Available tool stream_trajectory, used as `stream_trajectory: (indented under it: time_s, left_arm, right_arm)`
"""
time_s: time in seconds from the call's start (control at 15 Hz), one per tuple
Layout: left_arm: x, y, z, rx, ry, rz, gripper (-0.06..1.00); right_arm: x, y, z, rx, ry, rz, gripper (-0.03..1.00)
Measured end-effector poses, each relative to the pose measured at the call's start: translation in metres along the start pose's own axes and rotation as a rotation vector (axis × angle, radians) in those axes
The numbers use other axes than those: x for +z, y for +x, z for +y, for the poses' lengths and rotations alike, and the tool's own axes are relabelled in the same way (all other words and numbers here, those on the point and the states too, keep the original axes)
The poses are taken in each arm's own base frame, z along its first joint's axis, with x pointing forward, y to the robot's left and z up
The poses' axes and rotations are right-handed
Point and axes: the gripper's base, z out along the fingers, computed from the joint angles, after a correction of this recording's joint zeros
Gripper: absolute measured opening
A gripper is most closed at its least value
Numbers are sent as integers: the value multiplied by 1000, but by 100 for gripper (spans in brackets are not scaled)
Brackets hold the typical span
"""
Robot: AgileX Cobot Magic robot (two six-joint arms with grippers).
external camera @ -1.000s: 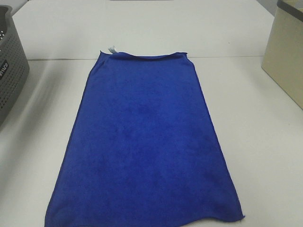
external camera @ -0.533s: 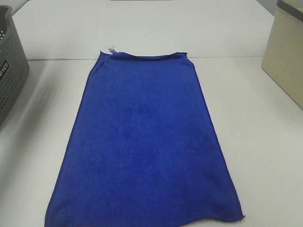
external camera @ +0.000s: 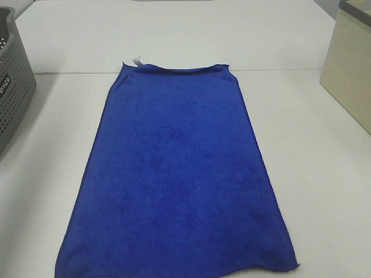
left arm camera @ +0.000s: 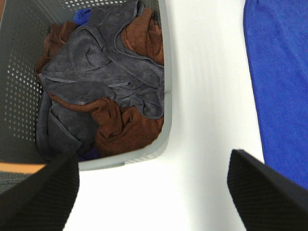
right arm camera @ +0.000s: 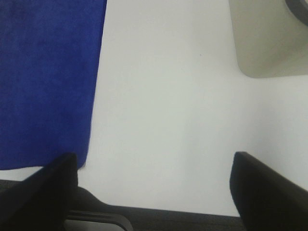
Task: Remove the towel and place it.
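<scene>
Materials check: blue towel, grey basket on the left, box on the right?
Towel: looks like plush microfibre, with a matte fuzzy nap and a stitched hem. Grey basket: likely moulded plastic, with smooth walls and regular punched holes. Beige box: unclear, maybe fabric-covered board or plastic; it has flat matte sides and a dark rim.

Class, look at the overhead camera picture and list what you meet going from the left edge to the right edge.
Grey basket → blue towel → beige box, all on the white table.
</scene>
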Motion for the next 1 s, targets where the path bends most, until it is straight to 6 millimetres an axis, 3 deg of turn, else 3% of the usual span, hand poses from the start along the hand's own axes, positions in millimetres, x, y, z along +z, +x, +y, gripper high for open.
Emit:
stream_trajectory:
  time_s: [0.07, 0.13, 0.4, 0.6, 0.8, 1.0]
  left_arm:
    - [-14, 31, -3, 0, -2, -29, 79]
    - [-17, 41, -3, 1, -4, -31, 79]
    - [-35, 134, -9, 18, -45, -126, 79]
    - [-49, 198, -14, 15, -65, -286, 79]
    - [-59, 240, -19, 3, -66, -414, 79]
    - [-50, 247, -27, 50, 9, -366, 79]
  right_arm:
    - [-5, 35, 3, 11, 1, -42, 83]
    - [-6, 47, 4, 12, 2, -57, 83]
    - [5, 120, 7, -8, 3, -175, 83]
    - [21, 159, 9, -26, 3, -271, 83]
    - [27, 176, 12, -63, -24, -329, 83]
    - [31, 173, 14, -109, -35, -360, 83]
